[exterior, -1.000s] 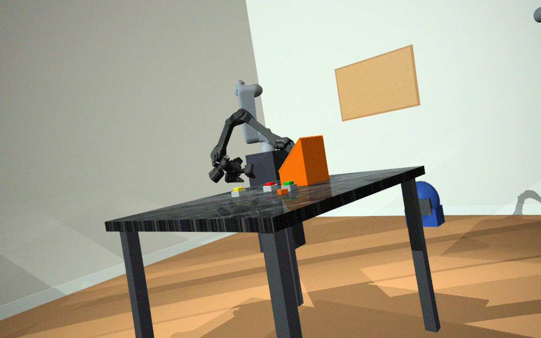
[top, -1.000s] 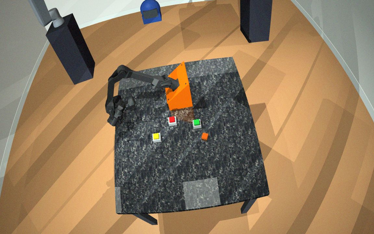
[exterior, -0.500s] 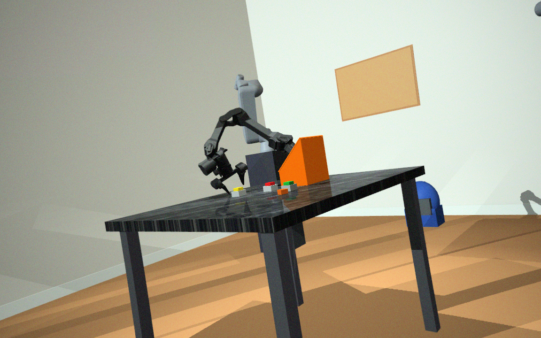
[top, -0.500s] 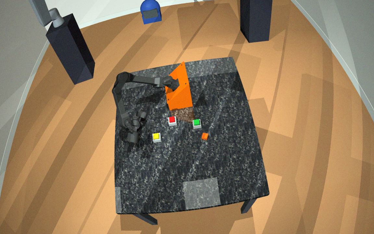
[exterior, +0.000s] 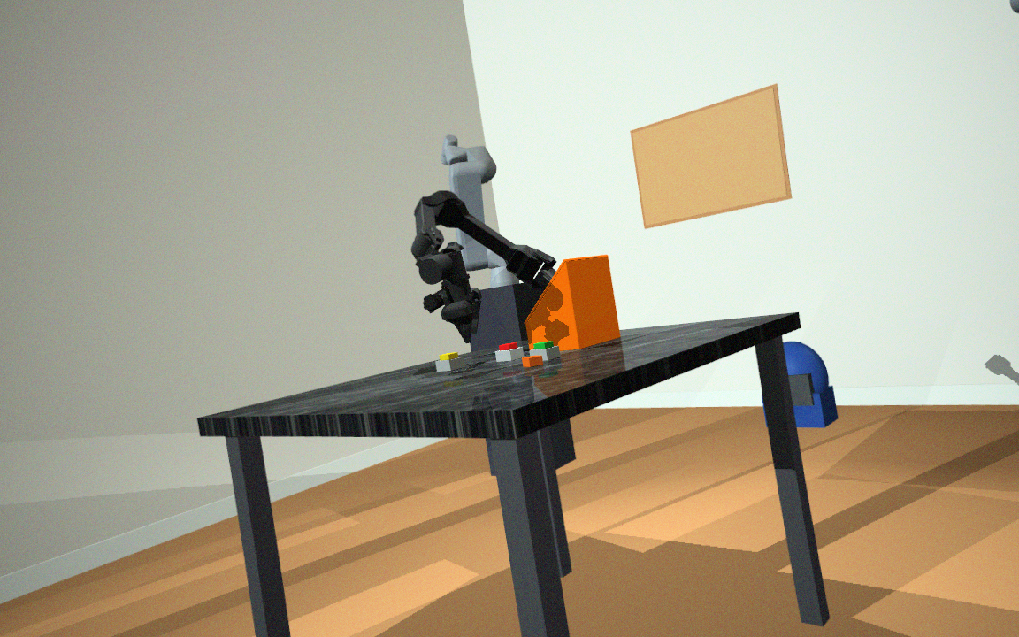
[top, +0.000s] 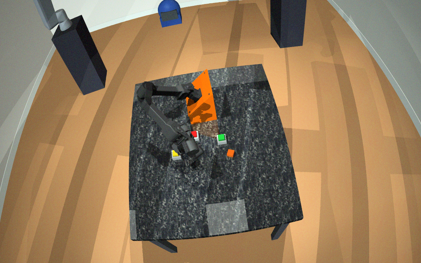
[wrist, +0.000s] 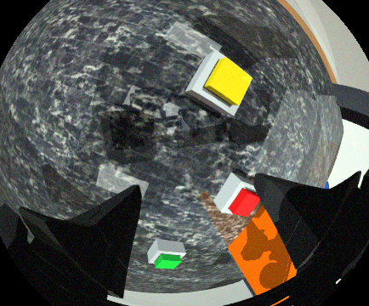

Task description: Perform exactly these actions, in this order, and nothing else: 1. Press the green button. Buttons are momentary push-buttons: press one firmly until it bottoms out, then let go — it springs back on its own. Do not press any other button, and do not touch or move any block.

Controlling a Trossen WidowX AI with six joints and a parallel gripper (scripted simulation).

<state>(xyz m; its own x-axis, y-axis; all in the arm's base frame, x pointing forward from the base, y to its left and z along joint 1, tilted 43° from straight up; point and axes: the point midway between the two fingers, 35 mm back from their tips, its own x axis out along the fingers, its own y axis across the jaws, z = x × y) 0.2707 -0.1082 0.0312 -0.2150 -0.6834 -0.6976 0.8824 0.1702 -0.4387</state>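
Note:
The green button (top: 221, 137) (exterior: 543, 345) (wrist: 167, 261) sits on a pale base on the table and stands up from it. In the wrist view it is low in the frame, between the two dark fingers. My gripper (wrist: 200, 187) is open, with nothing between the fingers. It hangs above the table, pointing down. In the top view it is to the left of the green button and nearer the front, between it and the yellow button (top: 175, 153) (exterior: 448, 356) (wrist: 229, 82). Its fingertips are hard to make out there.
The red button (top: 194, 134) (exterior: 508, 346) (wrist: 244, 202) is partly hidden by the arm in the top view. An orange block (top: 230, 153) (exterior: 532, 361) lies near the green button. A large orange wedge (top: 209, 111) (exterior: 592, 301) (wrist: 246, 255) stands behind the buttons.

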